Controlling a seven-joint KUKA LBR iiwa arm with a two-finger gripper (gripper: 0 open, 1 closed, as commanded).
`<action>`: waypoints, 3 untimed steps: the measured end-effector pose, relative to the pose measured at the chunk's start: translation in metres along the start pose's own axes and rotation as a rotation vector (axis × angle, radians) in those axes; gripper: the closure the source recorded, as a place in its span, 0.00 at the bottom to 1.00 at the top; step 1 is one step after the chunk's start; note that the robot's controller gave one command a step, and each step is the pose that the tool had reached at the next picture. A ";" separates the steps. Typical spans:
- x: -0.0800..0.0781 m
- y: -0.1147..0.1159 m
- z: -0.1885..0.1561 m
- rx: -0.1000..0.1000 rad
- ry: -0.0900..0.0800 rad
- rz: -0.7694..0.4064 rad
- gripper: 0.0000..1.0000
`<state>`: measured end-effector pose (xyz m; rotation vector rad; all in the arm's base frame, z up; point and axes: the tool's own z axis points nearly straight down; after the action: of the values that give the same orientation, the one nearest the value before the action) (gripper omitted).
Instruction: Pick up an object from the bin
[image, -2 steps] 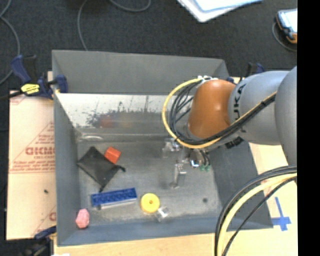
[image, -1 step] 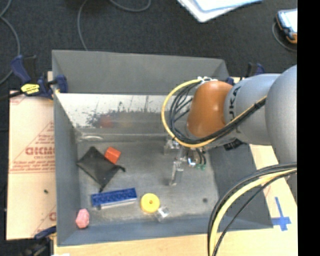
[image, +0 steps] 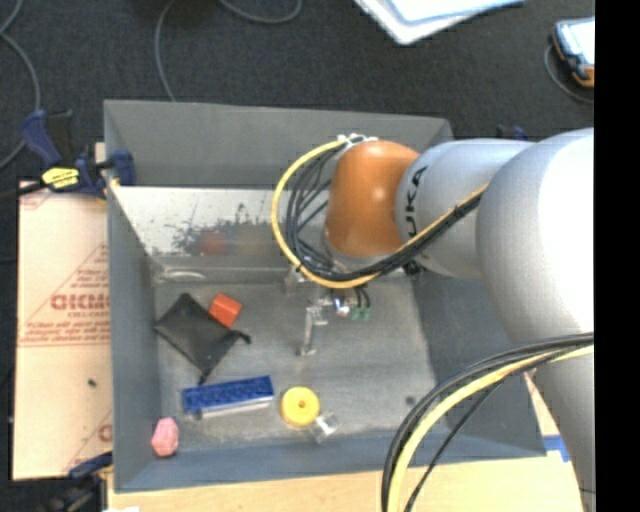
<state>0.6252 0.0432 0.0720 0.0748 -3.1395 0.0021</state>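
Grey metal is being faced by the tool (image: 311, 333), which is being held low over a bare patch near the middle of the bin (image: 400, 350). Nothing is being seen in its grasp, and how far open it is cannot be told from this angle.

No thing is being singled out yet, so the nearest candidates are being weighed. To the tool's left, an orange block (image: 225, 310) is being propped against the edge of a black pouch (image: 195, 335). The block is being judged light, stiff and easy to pinch across its flat sides, though the limp pouch (probably cloth) could be dragged along with it. Nearer the front wall, a yellow disc (image: 300, 405) is lying flat, touching a small clear piece (image: 322, 428). It is being judged light and hard but low and smooth, so it is best taken across its rim, where a slip is being risked.

Further left, a blue brick (image: 228, 396) is lying lengthwise and would be best gripped across its narrow width. A pink lump (image: 165, 436) is being crowded by the front-left corner, which is leaving little room for a grasp.
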 end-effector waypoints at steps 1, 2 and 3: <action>0.002 0.005 -0.004 -0.001 -0.001 0.018 0.00; 0.031 0.075 -0.007 -0.004 0.000 0.182 0.00; 0.026 0.084 -0.001 -0.001 -0.007 0.090 0.00</action>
<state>0.5955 0.1259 0.0733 -0.0666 -3.1467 0.0009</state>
